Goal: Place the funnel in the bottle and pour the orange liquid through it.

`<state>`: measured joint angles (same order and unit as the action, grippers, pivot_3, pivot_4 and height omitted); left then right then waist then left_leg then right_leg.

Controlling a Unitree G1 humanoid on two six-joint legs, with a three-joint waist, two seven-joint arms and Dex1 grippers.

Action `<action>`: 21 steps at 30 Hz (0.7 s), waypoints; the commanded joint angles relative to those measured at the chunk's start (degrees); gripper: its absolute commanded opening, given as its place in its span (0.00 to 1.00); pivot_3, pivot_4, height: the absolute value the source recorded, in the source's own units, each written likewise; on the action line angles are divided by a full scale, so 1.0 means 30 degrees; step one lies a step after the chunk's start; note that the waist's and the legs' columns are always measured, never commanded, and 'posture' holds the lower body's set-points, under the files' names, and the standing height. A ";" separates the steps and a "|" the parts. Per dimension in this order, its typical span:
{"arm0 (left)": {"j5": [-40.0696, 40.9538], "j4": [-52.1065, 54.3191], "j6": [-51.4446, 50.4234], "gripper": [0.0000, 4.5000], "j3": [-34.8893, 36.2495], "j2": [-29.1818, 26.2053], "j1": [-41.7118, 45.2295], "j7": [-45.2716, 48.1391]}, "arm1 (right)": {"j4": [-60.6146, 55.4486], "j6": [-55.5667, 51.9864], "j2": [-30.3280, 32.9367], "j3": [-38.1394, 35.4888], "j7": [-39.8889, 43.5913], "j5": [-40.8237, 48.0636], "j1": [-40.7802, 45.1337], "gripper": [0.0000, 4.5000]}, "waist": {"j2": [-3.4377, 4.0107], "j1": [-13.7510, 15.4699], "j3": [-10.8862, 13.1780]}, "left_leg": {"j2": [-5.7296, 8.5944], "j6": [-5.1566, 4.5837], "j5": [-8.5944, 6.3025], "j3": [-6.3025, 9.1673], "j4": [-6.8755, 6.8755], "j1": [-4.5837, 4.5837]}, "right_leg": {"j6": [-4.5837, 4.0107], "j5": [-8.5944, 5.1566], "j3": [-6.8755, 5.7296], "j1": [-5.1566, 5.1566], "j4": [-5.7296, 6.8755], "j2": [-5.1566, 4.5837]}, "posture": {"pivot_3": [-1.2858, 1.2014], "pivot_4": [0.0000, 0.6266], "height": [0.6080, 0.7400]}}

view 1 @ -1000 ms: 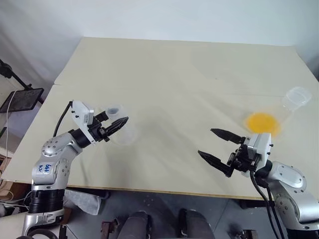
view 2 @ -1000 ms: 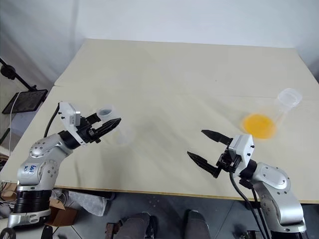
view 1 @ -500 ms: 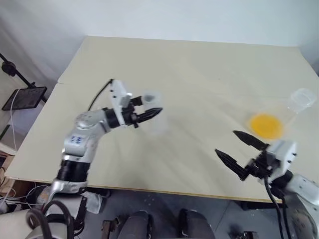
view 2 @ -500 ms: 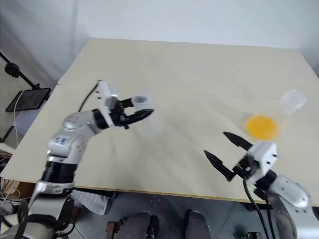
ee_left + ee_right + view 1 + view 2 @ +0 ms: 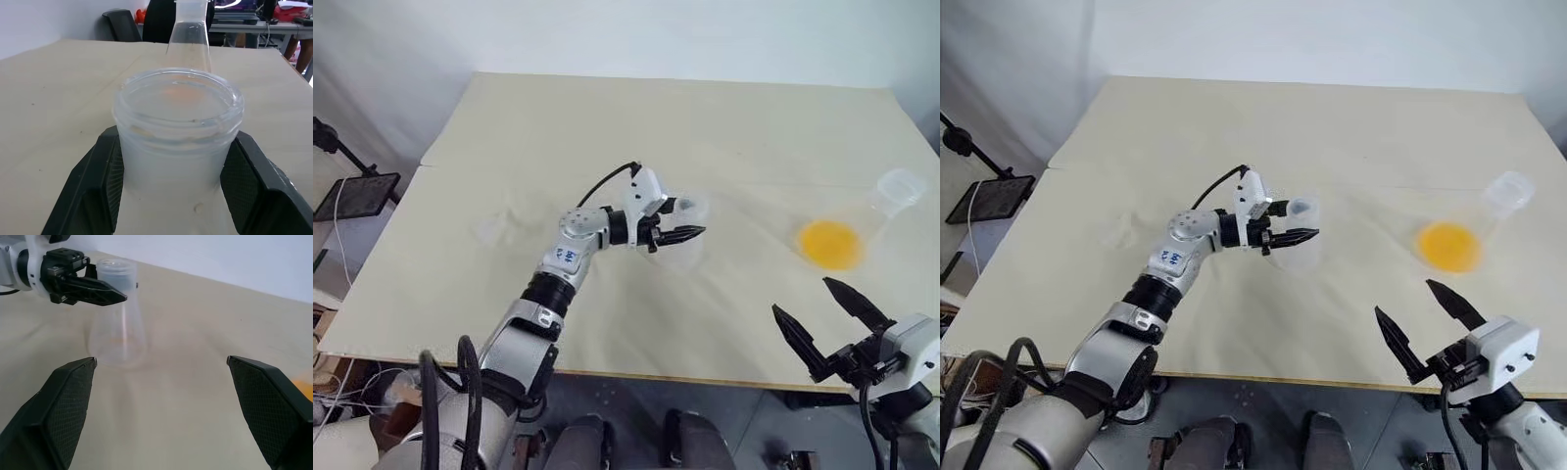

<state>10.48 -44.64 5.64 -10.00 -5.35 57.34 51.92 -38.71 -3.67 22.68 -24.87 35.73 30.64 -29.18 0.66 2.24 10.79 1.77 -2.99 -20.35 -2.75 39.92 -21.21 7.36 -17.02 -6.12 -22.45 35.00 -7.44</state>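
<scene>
The left gripper [image 5: 1299,235] has its jaws pinching the neck of the empty clear bottle [image 5: 1299,238], which stands upright near the middle of the surface [image 5: 1234,127]. The other flask [image 5: 1474,225] with the orange liquid [image 5: 1449,247] stands upright near the right edge. The right gripper [image 5: 1420,321], jaws spread wide and holding nothing, hangs over the near edge toward the right corner.

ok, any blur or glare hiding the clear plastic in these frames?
Head views: sharp, soft even light; the bottle in the left gripper nearly blends into the table. Left wrist view: its neck is crisp, the background soft. Right wrist view: bottle clear, own fingers slightly soft. The orange liquid glows brightly.
</scene>
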 commanded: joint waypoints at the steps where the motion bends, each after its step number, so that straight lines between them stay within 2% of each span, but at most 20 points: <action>1: -0.0629 -0.0950 0.1231 0.52 0.0171 0.0335 0.0713 -0.0075 | -0.0836 0.0568 -0.0169 0.0161 -0.0190 -0.0105 -0.0140 1.00 | 0.0000 0.0114 0.0000 | 0.0000 -0.0001 0.0000 0.0002 0.0004 0.0000 | 0.0000 0.0000 0.0000 0.0001 -0.0004 0.0000 | 0.52 0.24 1.00; 2: -0.0655 -0.1104 0.1334 0.52 0.0228 0.0376 0.0764 0.0015 | -0.0851 0.0588 -0.0183 0.0217 -0.0188 -0.0132 -0.0139 1.00 | -0.0001 0.0138 0.0000 | 0.0001 -0.0002 0.0000 -0.0001 0.0005 0.0000 | 0.0000 0.0000 0.0004 0.0001 -0.0004 -0.0002 | 0.52 0.24 1.00; 4: -0.0415 -0.1135 0.1101 0.68 0.0466 0.0533 0.0735 0.0269 | -0.0775 0.0639 -0.0191 0.0466 -0.0199 -0.0223 0.0015 1.00 | -0.0001 0.0169 0.0000 | 0.0001 -0.0004 -0.0001 -0.0001 0.0005 0.0000 | 0.0000 0.0000 0.0003 0.0001 -0.0006 -0.0002 | 0.52 0.24 1.00; 9: 0.0295 0.0414 -0.0058 1.00 0.0907 0.0131 -0.0124 0.1542 | -0.0140 0.0485 0.0242 0.0907 -0.0164 -0.0221 0.1194 1.00 | 0.0000 0.0153 0.0000 | 0.0001 -0.0007 -0.0001 -0.0001 0.0008 -0.0006 | 0.0000 0.0000 0.0004 -0.0005 -0.0001 -0.0002 | 0.52 0.24 1.00; 12: 0.0961 0.1778 -0.0968 1.00 0.1394 -0.0735 -0.1114 0.2583 | 0.0441 0.0318 0.0632 0.1104 0.0099 -0.0110 0.2146 1.00 | 0.0001 0.0028 0.0000 | -0.0002 -0.0007 -0.0001 0.0004 0.0007 0.0000 | 0.0000 0.0000 0.0003 -0.0006 0.0009 -0.0002 | 0.52 0.24 1.00; 21: 0.2305 0.6234 -0.2784 1.00 0.3842 -0.3771 -0.4711 0.1961 | 0.2183 -0.0214 0.1817 0.2273 0.1302 0.0445 0.5067 1.00 | 0.0002 -0.0281 -0.0001 | -0.0007 -0.0005 -0.0001 0.0066 0.0011 0.0006 | 0.0000 0.0000 -0.0020 -0.0007 0.0063 -0.0011 | 0.52 0.24 1.00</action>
<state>15.40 -30.69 -1.88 -0.52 -15.49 44.55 58.26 -32.31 -4.13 27.50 -18.31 38.63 30.81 -14.37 0.66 1.39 10.79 1.75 -3.01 -20.35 -2.51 39.95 -21.19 7.36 -17.02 -6.19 -22.48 35.25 -7.49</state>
